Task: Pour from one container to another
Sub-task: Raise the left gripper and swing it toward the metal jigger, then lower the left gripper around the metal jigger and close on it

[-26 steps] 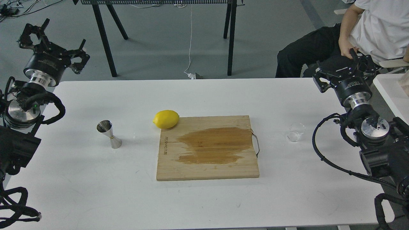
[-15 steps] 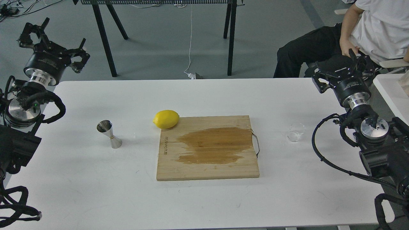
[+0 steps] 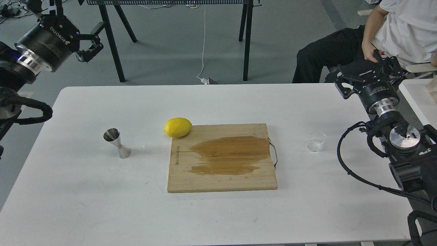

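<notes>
The small clear glass cup (image 3: 316, 140) stands on the white table (image 3: 211, 212), right of the cutting board. The steel jigger (image 3: 116, 143) stands upright on the table's left part. My left gripper (image 3: 63, 20) hangs high at the far left, above the floor beyond the table's corner, open and empty, far from the jigger. Beyond the table's right edge, my right gripper (image 3: 370, 70) is also open and empty, well behind and to the right of the cup.
A wooden cutting board (image 3: 222, 159) with a wet stain and a metal handle lies mid-table. A lemon (image 3: 177, 127) rests at its far left corner. A seated person (image 3: 385, 30) is close behind my right gripper. Black table legs (image 3: 112, 41) stand behind.
</notes>
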Tool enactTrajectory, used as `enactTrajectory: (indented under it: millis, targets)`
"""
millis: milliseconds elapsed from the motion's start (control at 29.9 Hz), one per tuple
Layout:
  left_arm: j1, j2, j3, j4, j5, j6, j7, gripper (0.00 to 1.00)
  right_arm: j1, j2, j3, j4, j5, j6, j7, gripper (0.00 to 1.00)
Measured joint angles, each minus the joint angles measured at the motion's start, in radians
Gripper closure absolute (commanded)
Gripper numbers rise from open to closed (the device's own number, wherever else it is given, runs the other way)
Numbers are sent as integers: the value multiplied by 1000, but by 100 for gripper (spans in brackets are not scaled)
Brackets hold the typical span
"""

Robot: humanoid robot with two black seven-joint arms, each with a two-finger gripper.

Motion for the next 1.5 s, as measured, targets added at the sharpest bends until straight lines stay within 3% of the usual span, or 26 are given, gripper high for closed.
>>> enactTrajectory:
  millis: [167, 267, 501, 702, 802, 1070, 1237, 1504]
  targets:
    - [61, 81, 1, -189, 233, 22, -8, 3, -45, -48, 3, 75, 0, 0, 0, 0]
    - [78, 115, -3, -246, 334, 24, -37, 7, -55, -61, 7, 80, 0, 0, 0, 0]
    - [163, 133, 0, -293, 668, 95, -138, 11, -64, -67, 11, 75, 0, 0, 0, 0]
    - [321, 133, 3, -297, 1085, 209, -147, 11, -54, -68, 7, 59, 0, 0, -6, 0]
    - [385, 132, 12, -268, 1321, 308, -151, 11, -52, -66, -1, 54, 0, 0, -7, 0]
    - [540, 157, 27, -194, 1774, 471, -150, 11, -54, -56, -10, 55, -2, 0, -8, 0]
    - [615, 133, 51, -39, 1940, 618, -148, 11, -52, -66, -70, 55, -22, 0, -10, 0]
    - [594, 1, 101, 160, 1947, 649, -151, 11, -49, -67, -77, 56, -25, 0, -5, 0]
